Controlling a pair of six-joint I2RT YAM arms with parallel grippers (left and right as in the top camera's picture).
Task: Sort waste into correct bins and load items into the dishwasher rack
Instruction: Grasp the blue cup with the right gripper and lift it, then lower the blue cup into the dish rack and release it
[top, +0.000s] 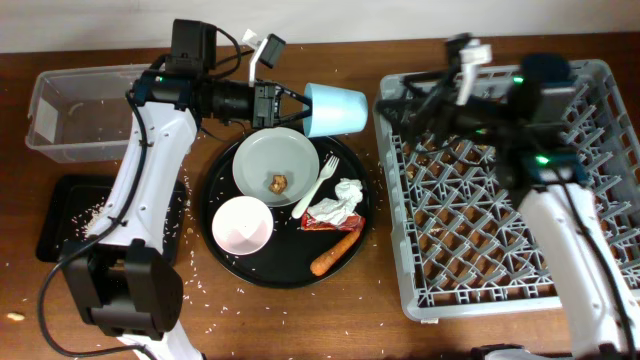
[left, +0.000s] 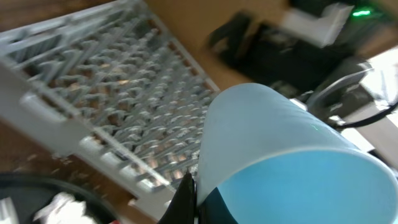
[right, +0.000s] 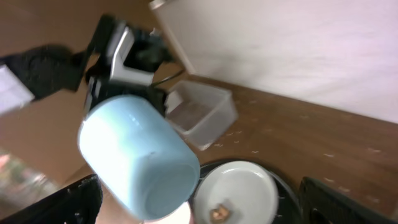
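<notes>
Left gripper (top: 298, 108) is pinching the small light-blue cup (top: 336, 108) at its left end and holding it sideways above the far edge of the round black tray (top: 215, 225). A bare strip of table is separating the cup from the dishwasher rack's (top: 392, 200) left rim. Right gripper (top: 430, 98) is hovering over the rack's far-left corner, fingers spread.

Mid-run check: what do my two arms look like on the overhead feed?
Both match: white shell links joined by black joint housings. The left arm has black cables looping along it, a black block base, and a black end effector. The right arm shows small green lights on its black wrist section. No markings are readable.
</notes>
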